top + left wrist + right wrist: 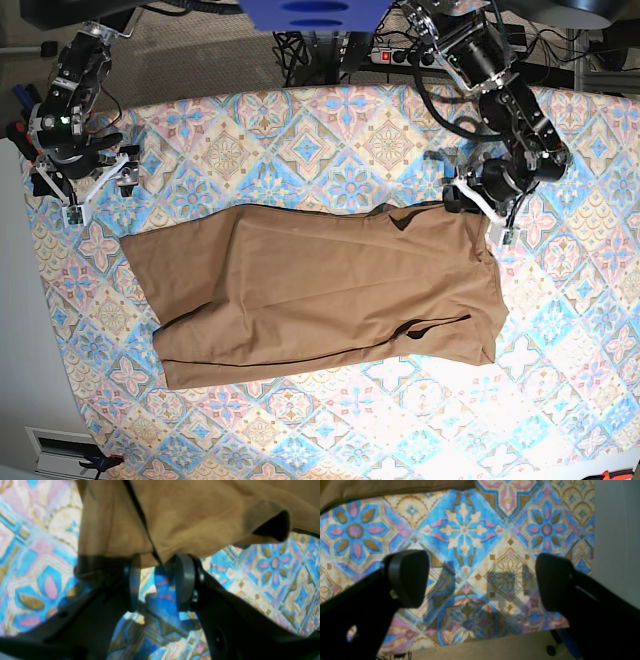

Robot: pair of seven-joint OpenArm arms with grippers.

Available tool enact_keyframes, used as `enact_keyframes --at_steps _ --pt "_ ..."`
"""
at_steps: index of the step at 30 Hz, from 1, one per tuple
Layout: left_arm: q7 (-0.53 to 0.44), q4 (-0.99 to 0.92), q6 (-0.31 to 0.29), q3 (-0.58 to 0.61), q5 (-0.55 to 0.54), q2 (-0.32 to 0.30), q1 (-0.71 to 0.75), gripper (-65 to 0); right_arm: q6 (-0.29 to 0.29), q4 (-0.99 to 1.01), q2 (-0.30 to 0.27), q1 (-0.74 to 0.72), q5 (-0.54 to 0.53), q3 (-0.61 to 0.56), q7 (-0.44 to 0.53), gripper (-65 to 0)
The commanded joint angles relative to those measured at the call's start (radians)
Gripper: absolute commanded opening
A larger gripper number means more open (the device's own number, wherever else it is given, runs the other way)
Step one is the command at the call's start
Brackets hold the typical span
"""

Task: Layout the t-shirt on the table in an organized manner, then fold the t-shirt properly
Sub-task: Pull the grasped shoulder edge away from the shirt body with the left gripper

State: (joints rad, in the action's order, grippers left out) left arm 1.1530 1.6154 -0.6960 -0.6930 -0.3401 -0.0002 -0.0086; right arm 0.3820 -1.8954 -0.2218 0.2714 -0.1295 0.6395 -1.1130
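Pads of the left gripper (156,580) are standing a little apart, and a tip of tan fabric is hanging down between their upper ends — whether they are actually pinching it, I cannot tell. In the base view this gripper (478,200) is sitting at the t-shirt's (320,295) upper right corner, toward the table's (590,330) far right side. From there the brown cloth is spreading leftward across the middle of the patterned tabletop, lying mostly flat, with a small fold near its lower right edge and a dark crease by the top edge. In the left wrist view the t-shirt (195,517) is bunching above the pads, one loose flap curling open at the right.

Jaws of the right gripper (480,580) are standing wide apart with nothing between them — only tiled cloth (475,530) showing below. In the base view this gripper (85,185) is hovering near the table's far left corner, apart from the shirt's left end. A strip of shirt hem (395,487) is crossing the top of the right wrist view.
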Motion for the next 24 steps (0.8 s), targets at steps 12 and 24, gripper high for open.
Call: enact_keyframes --at_steps 12,24 --pt "-0.017 0.023 -0.002 0.094 -0.015 0.019 -0.021 -65.0 -0.002 -0.019 -0.018 -0.005 -0.006 0.006 0.015 0.0" --pt "0.118 0.345 -0.002 0.101 -0.021 0.024 -0.018 -65.0 -0.002 -0.019 -0.018 -0.013 -0.006 0.006 0.015 0.0"
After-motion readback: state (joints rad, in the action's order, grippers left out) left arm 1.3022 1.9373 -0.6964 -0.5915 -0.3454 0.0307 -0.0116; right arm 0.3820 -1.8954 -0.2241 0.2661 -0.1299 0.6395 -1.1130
